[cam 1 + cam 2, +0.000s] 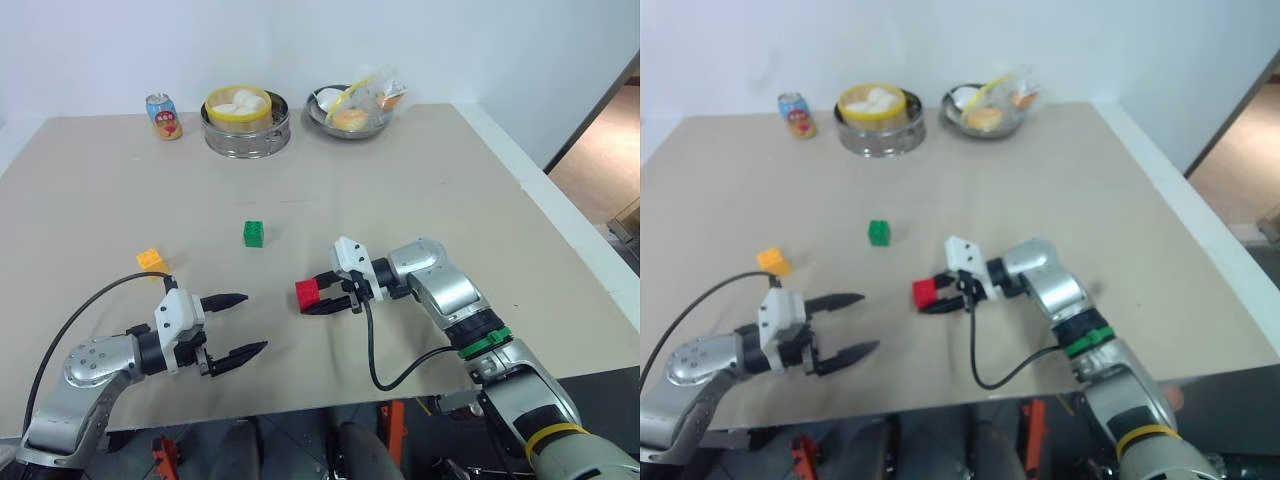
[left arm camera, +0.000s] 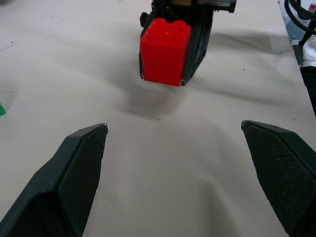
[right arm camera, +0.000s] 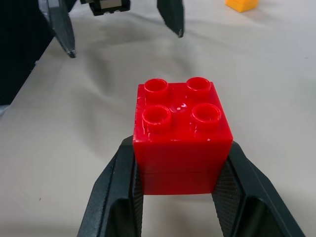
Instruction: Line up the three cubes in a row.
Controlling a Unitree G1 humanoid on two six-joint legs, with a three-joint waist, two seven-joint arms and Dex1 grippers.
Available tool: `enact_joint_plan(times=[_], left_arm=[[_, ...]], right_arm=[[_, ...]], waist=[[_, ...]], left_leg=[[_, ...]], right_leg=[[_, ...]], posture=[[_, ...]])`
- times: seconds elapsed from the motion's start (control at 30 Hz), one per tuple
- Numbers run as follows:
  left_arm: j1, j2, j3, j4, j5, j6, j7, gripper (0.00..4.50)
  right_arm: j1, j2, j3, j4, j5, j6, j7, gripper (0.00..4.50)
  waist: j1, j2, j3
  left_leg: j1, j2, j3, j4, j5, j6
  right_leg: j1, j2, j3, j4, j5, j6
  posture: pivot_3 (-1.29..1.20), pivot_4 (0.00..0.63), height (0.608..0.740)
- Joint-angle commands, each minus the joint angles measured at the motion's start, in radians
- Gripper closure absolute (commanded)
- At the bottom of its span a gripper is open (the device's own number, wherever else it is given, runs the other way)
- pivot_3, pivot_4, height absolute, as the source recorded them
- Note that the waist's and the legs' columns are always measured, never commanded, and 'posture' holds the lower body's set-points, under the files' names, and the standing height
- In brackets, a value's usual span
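Note:
My right gripper (image 1: 314, 298) is shut on the red cube (image 1: 307, 293), which it holds studs up just above the table, pointing toward my left side. In the right wrist view the red cube (image 3: 180, 138) sits squarely between the two pads (image 3: 129, 190). My left gripper (image 1: 255, 321) stands open and holds nothing, facing the red cube (image 2: 165, 51) from a short way off. The green cube (image 1: 253, 233) rests on the table further back, between the two arms. Behind my left gripper, on the left, lies the orange-yellow cube (image 1: 152, 261).
Along the table's far edge stand a printed drink can (image 1: 164, 116), a metal steamer with white buns (image 1: 245, 122) and a metal bowl with bagged food (image 1: 352, 110). The table's right edge (image 1: 560, 230) runs close to my right arm.

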State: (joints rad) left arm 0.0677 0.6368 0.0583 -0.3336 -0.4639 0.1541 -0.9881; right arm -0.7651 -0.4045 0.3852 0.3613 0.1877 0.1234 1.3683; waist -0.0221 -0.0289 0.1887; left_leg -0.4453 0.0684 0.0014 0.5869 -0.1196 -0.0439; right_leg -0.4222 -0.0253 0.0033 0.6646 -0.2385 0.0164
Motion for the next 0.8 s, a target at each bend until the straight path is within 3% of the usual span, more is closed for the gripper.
enact_joint_plan(times=[0.03, 0.67, 0.73, 0.8], left_arm=[[0.009, 0.008, 0.032, -0.049, -0.008, -0.016, 0.011, 0.0], [-0.004, 0.014, 0.019, -0.046, 0.002, -0.024, 0.014, 0.0], [-0.011, 0.009, 0.021, -0.04, 0.006, -0.034, 0.016, 0.0], [-0.021, 0.004, 0.024, -0.033, 0.009, -0.041, 0.024, 0.0]], right_arm=[[-0.05, 0.03, -0.033, 0.028, -0.012, 0.001, -0.04, 3.24], [-0.026, 0.053, -0.036, 0.074, -0.035, 0.015, -0.098, 3.24], [-0.027, 0.052, -0.038, 0.075, -0.031, 0.032, -0.094, 2.19], [-0.03, 0.051, -0.04, 0.072, -0.028, 0.036, -0.089, 1.59]], waist=[[0.0, 0.0, 0.0], [0.0, 0.0, 0.0], [0.0, 0.0, 0.0], [0.0, 0.0, 0.0]], left_leg=[[0.0, 0.0, 0.0, 0.0, 0.0, 0.0], [0.0, 0.0, 0.0, 0.0, 0.0, 0.0], [0.0, 0.0, 0.0, 0.0, 0.0, 0.0], [0.0, 0.0, 0.0, 0.0, 0.0, 0.0]], right_leg=[[0.0, 0.0, 0.0, 0.0, 0.0, 0.0], [0.0, 0.0, 0.0, 0.0, 0.001, -0.001], [0.0, 0.0, 0.0, 0.0, 0.001, -0.001], [0.0, 0.001, 0.0, 0.0, 0.001, -0.001]], posture=[[0.0, 0.15, 0.74], [0.0, 0.15, 0.74], [0.0, 0.15, 0.74], [0.0, 0.15, 0.74]])
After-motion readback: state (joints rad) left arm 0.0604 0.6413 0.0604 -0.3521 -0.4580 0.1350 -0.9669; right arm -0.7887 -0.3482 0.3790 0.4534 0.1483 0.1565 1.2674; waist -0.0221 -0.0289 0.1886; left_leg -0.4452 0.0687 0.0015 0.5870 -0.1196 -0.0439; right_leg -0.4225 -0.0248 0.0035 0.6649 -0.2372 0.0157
